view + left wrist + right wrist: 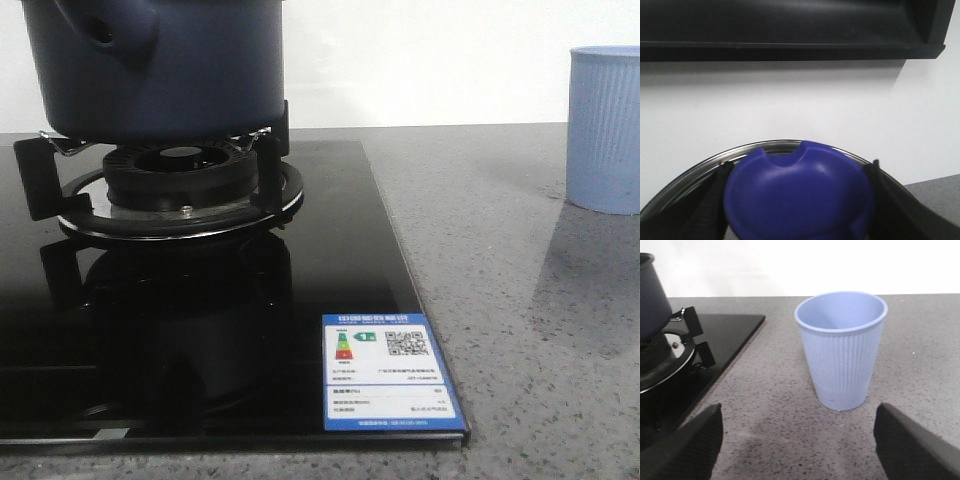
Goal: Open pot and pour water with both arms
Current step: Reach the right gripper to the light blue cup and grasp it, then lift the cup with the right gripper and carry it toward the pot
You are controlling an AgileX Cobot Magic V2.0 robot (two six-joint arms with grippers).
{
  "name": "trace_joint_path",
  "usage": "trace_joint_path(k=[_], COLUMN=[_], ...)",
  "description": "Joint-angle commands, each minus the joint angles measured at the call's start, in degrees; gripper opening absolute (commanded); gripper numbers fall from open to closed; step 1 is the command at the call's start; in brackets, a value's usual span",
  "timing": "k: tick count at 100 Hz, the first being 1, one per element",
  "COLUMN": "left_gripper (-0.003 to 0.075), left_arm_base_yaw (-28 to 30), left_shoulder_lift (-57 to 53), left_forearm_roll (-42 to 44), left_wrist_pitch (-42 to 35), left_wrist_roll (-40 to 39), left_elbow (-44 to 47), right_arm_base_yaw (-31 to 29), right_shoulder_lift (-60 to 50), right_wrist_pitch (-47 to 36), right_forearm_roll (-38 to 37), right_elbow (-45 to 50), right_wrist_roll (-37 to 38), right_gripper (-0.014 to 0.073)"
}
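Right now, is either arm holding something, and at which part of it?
The left gripper has its jaws on both sides of the blue knob of a lid; firm contact cannot be told. The right gripper is open, holding nothing, before the cup.

ribbed blue cup (842, 350) upright between spread right gripper (800, 440) fingers.
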Motion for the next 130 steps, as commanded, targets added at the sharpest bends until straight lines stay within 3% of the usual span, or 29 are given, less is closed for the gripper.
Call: trace_joint_path(k=[1,37,80,130], left_gripper=[0.0388,0.0388,0.0388,0.0388], left_arm_base_yaw=[0.6,2.9,2.9,2.9], left_shoulder_lift=[-1.7,-1.7,-1.7,-1.7], left_forearm_roll=[0.7,3.8,3.8,3.8], left_wrist_pitch=[-5.8,-5.8,-6.0,-6.4], left_wrist_roll=[-0.1,-0.1,-0.1,-0.1], left_elbow=[-2.1,-2.1,-2.1,-2.1], right_arm_base_yaw=[0.1,0.1,0.1,0.1], right_shoulder_lift=[2.8,23.7,41.0,50.1], right_wrist_pitch=[-9.4,-25.8,-32.0,-39.6], right_forearm_roll=[-1.0,-1.0,-1.0,-0.8], right_elbow=[-0.2,-0.4,-8.2,-10.8], right_wrist_roll=[-0.4,0.0,0.2,0.2], right_gripper=[0.0556,0.0556,0.0556,0.0556])
